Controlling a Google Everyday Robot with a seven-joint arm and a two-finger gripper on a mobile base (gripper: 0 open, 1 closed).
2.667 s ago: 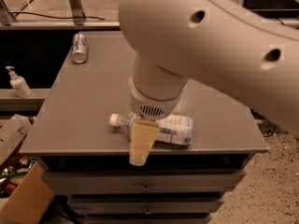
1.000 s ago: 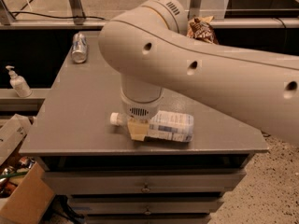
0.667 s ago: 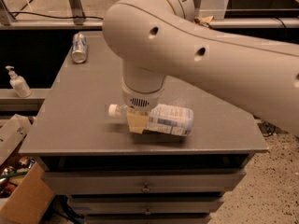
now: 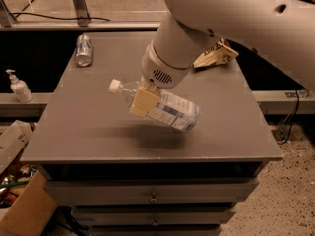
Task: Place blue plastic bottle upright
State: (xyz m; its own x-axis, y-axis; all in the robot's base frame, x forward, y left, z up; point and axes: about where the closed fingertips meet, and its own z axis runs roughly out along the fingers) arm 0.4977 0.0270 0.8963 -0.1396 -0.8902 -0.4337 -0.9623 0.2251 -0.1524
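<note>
A: At the far left, off the table (image 4: 83, 132), stands the white pump bottle (image 4: 17, 85). Next along, on the table's back left corner, lies the silver can (image 4: 83, 49). Neither belongs to the job.

B: And the middle?

A: There the gripper (image 4: 145, 102) is clamped across the blue plastic bottle (image 4: 172, 111), near its neck end. A second ago the bottle lay flat on the table with the gripper down around it. Now it hangs clear of the surface, its shadow on the grey top beneath it.

B: Upright yet?

A: No. It is tilted, with the white cap (image 4: 114, 86) up and to the left and the base lower, to the right. I'd judge the pick done and the turning only begun.

B: What does the rest ask for?

A: Probably a wrist roll to bring the base squarely under the cap, then a gentle descent before letting go. Held off-centre, a light bottle could swing or topple on release.

B: Anything further right?

A: A crumpled snack bag (image 4: 214, 56) at the back right, well apart from the bottle.
</note>
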